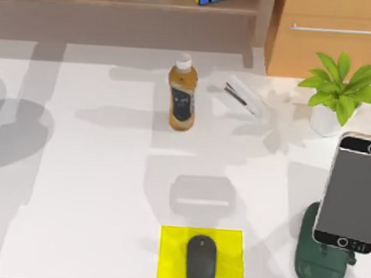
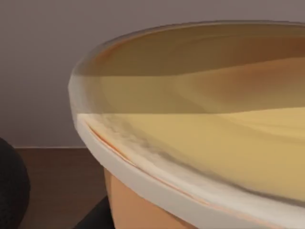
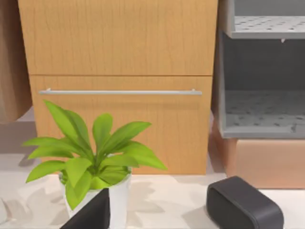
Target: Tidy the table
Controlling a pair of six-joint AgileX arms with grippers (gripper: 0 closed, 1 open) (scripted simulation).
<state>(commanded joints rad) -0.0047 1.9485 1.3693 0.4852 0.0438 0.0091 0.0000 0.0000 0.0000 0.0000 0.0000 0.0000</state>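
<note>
bench (image 1: 94, 190) spans the top view: bottle (image 1: 182, 96) upper centre, plant (image 1: 341, 92) upper right, mouse (image 1: 201, 261) on yellow pad (image 1: 172, 245) bottom centre, phone (image 1: 353, 192) right. finger state: cannot tell.

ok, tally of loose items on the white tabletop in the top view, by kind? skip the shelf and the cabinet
Bottle: 1
Stapler: 1
Potted plant: 1
Phone: 1
Green phone stand: 1
Mouse: 1
Yellow mouse pad: 1
Total: 7
</note>
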